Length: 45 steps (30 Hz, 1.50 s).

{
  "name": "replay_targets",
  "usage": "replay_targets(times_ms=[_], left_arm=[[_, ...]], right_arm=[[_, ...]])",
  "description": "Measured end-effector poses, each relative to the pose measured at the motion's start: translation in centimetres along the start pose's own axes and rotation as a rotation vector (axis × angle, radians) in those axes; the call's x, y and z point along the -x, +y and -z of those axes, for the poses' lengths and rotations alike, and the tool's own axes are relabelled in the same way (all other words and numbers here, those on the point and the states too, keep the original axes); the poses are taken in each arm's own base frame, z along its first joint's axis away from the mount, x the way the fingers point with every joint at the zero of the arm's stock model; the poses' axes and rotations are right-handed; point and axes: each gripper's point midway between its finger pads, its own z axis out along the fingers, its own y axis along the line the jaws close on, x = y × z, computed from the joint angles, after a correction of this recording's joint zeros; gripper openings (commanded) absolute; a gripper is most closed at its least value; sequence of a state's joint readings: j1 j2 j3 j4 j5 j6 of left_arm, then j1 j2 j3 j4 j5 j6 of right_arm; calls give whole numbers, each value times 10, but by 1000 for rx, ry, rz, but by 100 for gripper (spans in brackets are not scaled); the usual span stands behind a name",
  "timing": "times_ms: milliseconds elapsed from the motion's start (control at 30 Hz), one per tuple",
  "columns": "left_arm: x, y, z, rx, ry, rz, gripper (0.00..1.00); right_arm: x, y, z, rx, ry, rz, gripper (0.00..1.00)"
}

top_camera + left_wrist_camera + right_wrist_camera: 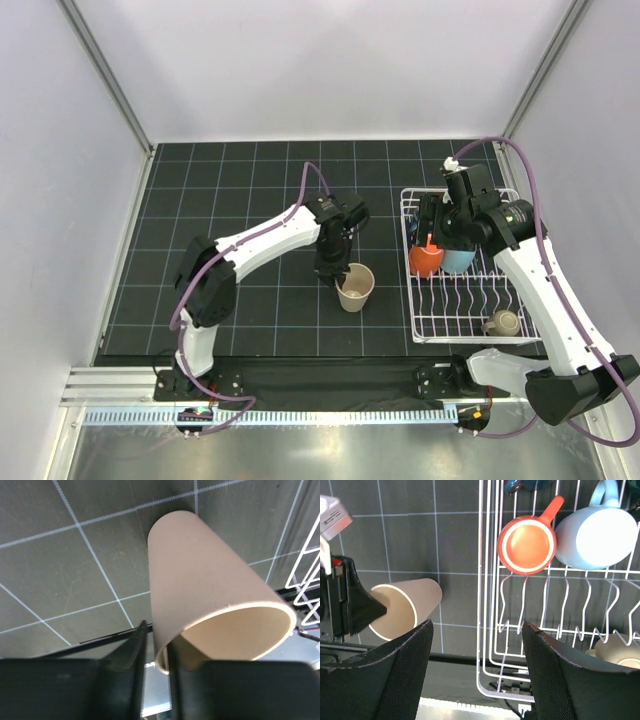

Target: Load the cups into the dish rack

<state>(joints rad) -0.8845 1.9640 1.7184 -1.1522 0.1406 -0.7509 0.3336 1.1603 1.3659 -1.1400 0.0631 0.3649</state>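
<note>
One tumbler [200, 580], on the counter [250, 200] at nine o'clock of the one rack [481, 580], is rim-clenched by the left pincer [156, 640]; the rack shows several cups, among them orange cup [527, 545], blue mug [597, 537] and taupe mug [615, 652], beneath the released right pincer [476, 625].

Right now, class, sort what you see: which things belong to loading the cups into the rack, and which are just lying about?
Job in hand: beige tumbler, orange cup, dark blue cup, light blue mug, taupe mug, dish rack, left gripper.
Just there: black grid mat, purple cables.
</note>
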Motion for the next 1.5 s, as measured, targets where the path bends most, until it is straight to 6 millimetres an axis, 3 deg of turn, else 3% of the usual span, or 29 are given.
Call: replay_targets(times_ms=[67, 267, 400, 500, 700, 800, 1067, 1333, 1500], left_arm=[[1, 0, -1, -2, -3, -2, 1], [11, 3, 0, -32, -12, 20, 0], [23, 11, 16, -92, -36, 78, 0], [37, 19, 51, -200, -117, 136, 0], [65, 31, 175, -573, -432, 261, 0], [68, 28, 221, -736, -530, 275, 0], [62, -2, 278, -1065, -568, 241, 0], [56, -16, 327, -1305, -601, 180, 1], [49, -18, 331, -1374, -579, 170, 0]], right_arm=[[-1, 2, 1, 9, 7, 1, 73], [7, 15, 8, 69, 9, 5, 79], [17, 31, 11, 140, 24, 22, 84], [23, 49, 13, 219, 52, 27, 88], [43, 95, 28, 434, 83, 1, 99], [52, 121, 41, 575, 87, -30, 100], [83, 178, 87, 961, 26, -68, 100], [105, 201, 132, 1184, -62, -30, 100], [114, 206, 147, 1241, -104, -22, 98]])
